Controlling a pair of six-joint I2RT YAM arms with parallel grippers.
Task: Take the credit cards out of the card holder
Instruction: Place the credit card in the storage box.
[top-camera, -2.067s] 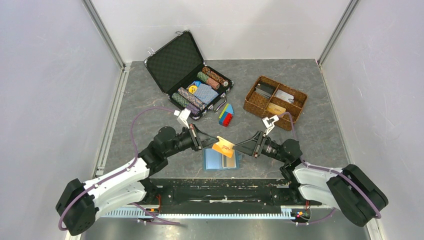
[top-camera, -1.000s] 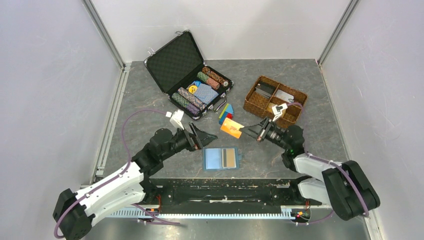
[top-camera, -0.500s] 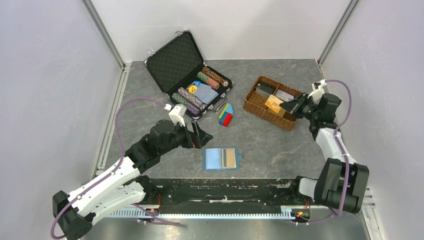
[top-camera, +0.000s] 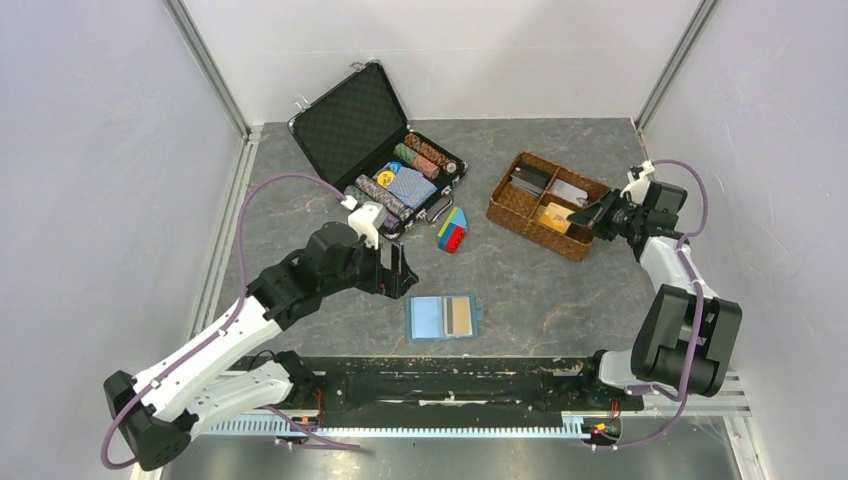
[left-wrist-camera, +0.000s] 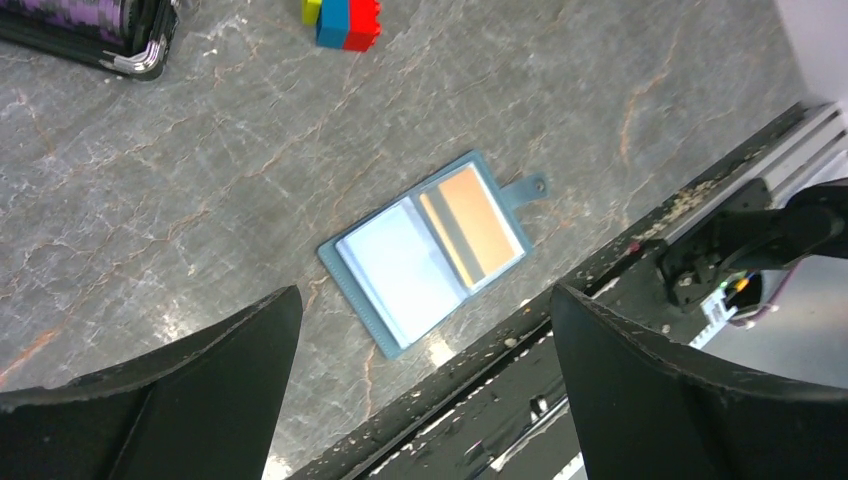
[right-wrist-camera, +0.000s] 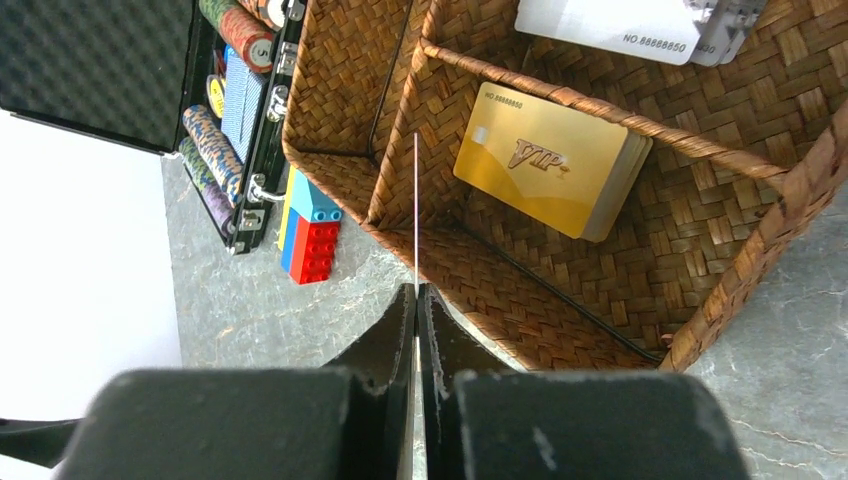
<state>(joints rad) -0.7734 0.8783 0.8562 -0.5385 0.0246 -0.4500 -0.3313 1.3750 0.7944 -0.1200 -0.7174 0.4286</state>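
Left hand: the left gripper (left-wrist-camera: 425, 292) hung over the grey marbled table (top-camera: 530, 290), jaws spread wide, holding nothing.

Right hand: the right gripper (right-wrist-camera: 416, 288) was pinched tight on a thin plastic card (right-wrist-camera: 416, 220), seen edge-on as a pale line, above the brown wicker tray (right-wrist-camera: 790, 200).

Holder: the light-blue folding card holder (left-wrist-camera: 430, 250) lay open and flat near the table's front edge, well apart from the tray, below and to the right of the left gripper.

Cards in holder: an orange-brown card with a dark stripe (left-wrist-camera: 470, 222) sat in the right pocket. The left pocket glared pale, so I could not tell whether it held a card.

Tray contents: a gold "VIP" card stack (right-wrist-camera: 545, 160) lay in the compartment just right of the held card.

Risk, release: the held card hung over the woven divider. If let go there, it would probably catch on the divider and lean, or fall into the neighbouring compartment.

Risk, next pull: the holder lay unpinned. Tugging the striped card would probably drag the holder or fold it shut.
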